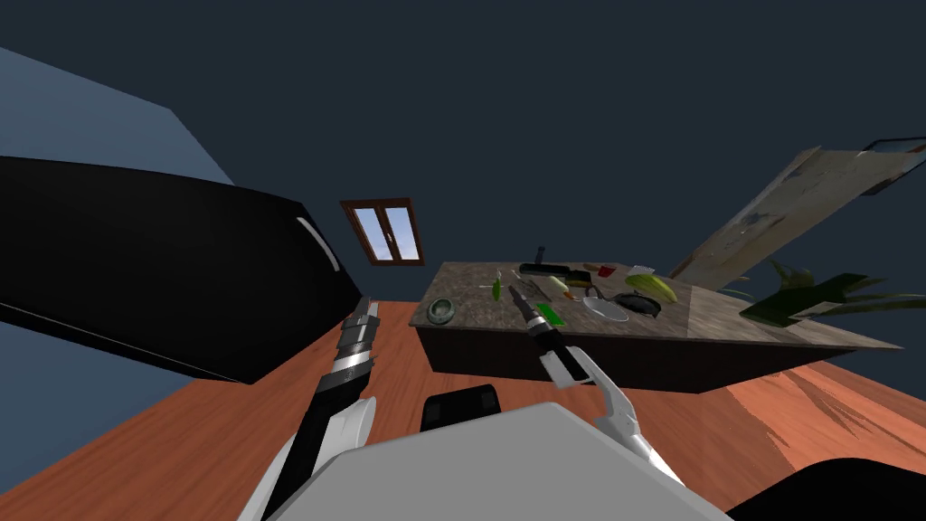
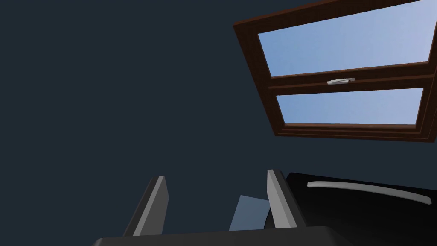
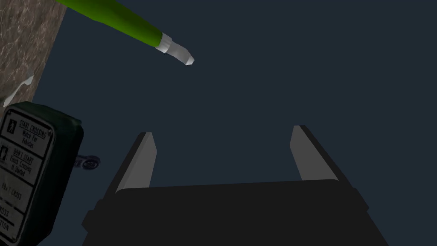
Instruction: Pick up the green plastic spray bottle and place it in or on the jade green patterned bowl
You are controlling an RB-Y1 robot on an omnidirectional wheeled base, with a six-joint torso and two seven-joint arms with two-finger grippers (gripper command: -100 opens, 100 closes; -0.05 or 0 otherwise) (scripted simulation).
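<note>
Approach is the step, I judge: the right end effector (image 3: pixel 222 130) hangs wide open and empty over the tabletop (image 1: pixel 470 321), with the green spray bottle (image 3: pixel 123 21) beside its fingers, not between them, near the bowl (image 1: pixel 441 309). Its long axis seems to rise off the tabletop, white nozzle outermost. Next, the fingers must straddle that body crosswise. The left end effector (image 2: pixel 217 175) is open and empty.

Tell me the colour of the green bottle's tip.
The tip is white to light grey; the bottle is bright green. Best in the right wrist view.
</note>
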